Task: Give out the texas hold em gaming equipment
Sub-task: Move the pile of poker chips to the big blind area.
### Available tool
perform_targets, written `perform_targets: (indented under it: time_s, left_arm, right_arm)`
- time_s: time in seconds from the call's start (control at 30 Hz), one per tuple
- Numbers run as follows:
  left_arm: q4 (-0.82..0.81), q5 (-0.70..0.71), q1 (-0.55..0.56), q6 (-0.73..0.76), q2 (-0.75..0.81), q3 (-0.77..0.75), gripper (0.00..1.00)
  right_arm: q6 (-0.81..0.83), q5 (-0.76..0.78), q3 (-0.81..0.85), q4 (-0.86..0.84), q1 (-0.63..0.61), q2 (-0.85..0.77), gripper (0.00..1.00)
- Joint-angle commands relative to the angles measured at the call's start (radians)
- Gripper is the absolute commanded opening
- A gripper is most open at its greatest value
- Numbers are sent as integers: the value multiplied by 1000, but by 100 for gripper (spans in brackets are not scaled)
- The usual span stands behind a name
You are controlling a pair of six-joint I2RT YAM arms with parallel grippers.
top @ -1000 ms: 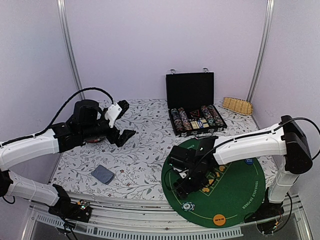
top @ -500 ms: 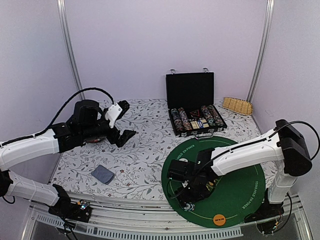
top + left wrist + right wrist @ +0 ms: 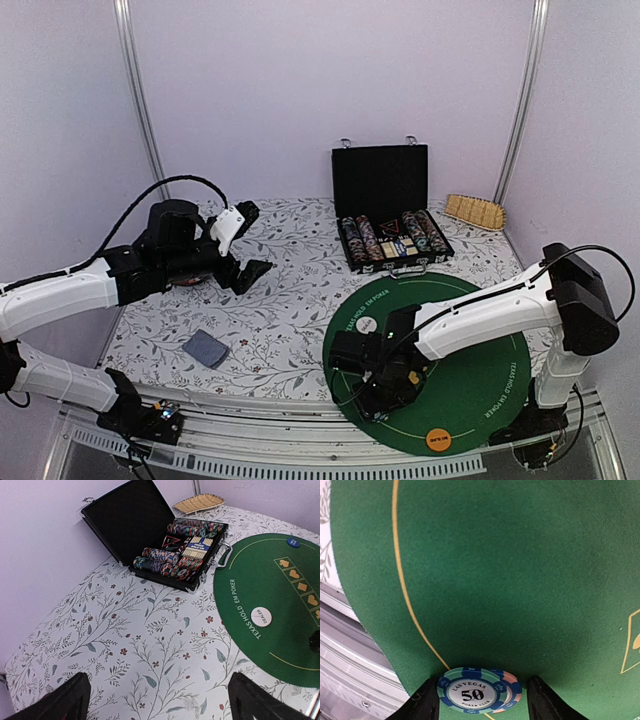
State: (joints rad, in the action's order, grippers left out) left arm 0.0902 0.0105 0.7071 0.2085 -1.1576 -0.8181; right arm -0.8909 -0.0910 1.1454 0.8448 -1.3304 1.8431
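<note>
A round green poker mat lies at the front right. My right gripper is low over its near left edge. In the right wrist view the gripper is open, with two stacked striped "50" poker chips flat on the mat between its fingers. A white dealer disc and an orange disc lie on the mat. A blue disc shows in the left wrist view. A blue-grey card deck lies at the front left. My left gripper is open and empty, raised over the tablecloth.
An open black case full of chip rows stands behind the mat. A woven tan piece lies at the back right. Purple walls close in the back and sides. The table's front rail runs just below the mat's near edge.
My right gripper has moved toward the mat's near edge and come down over the chips there, uncovering the white dealer disc. The left arm has not moved.
</note>
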Motion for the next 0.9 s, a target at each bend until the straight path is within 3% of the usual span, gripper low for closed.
perform_targets:
  time_s: [0.0,0.3,0.87]
  left_arm:
    - [-6,-8,6,-3,6,0,98]
    - [-10,-20,6,-7,4,1,98]
    - [-12,-10,6,-4,9,4,98]
  right_arm:
    - [-8,-18,-10,15,-21,28,53]
    - [-34,-75,-98,7,-30,-63,36]
    - [-43,-145,-214,99,-127,-140,33]
